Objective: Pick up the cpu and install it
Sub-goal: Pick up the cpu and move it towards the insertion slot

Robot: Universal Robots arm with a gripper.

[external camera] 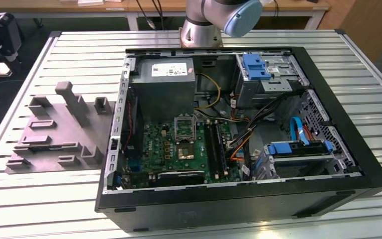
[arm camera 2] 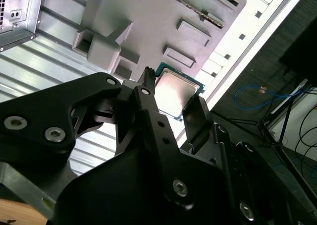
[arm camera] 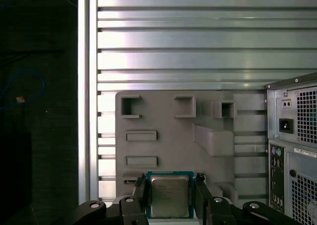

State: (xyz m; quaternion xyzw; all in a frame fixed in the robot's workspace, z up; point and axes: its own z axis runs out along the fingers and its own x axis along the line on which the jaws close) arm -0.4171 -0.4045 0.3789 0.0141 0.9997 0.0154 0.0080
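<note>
The cpu, a thin square chip with a pale metal top and a green edge, sits between the two black fingers of my gripper, which is shut on its two opposite sides. In both wrist views it hangs well above the grey plastic tray with upright blocks. In the exterior view the dark metal-framed socket lies on the green motherboard inside the open computer case, below the grey power-supply box.
The tray lies on the slatted metal table at the exterior view's left, beside the black case. The case's rear panel stands near the tray. Cables, blue drive brackets and memory slots crowd the case. The arm's base stands behind it.
</note>
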